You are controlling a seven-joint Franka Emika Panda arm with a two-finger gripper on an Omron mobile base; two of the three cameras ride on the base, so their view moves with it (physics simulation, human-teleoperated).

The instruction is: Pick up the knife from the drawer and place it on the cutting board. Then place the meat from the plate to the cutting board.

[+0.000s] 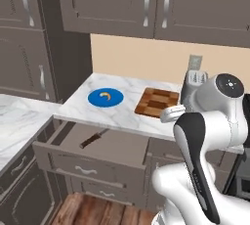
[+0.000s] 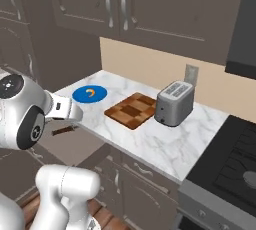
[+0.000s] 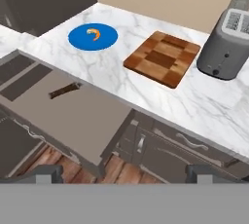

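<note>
At the bottom of the hand view the gripper (image 3: 124,173) hangs with its jaws spread wide and empty, well above the pulled-out drawer (image 3: 92,121). The knife (image 3: 63,90) lies flat inside, near the back, partly under the counter lip (a likely snag: a steep reach could strike the counter edge, or the slim blade could slip from the fingers). Its handle is dark brown. Farther off sit the cutting board (image 3: 163,58), bare, and the blue plate (image 3: 80,40) holding the orange meat (image 3: 94,34).
</note>
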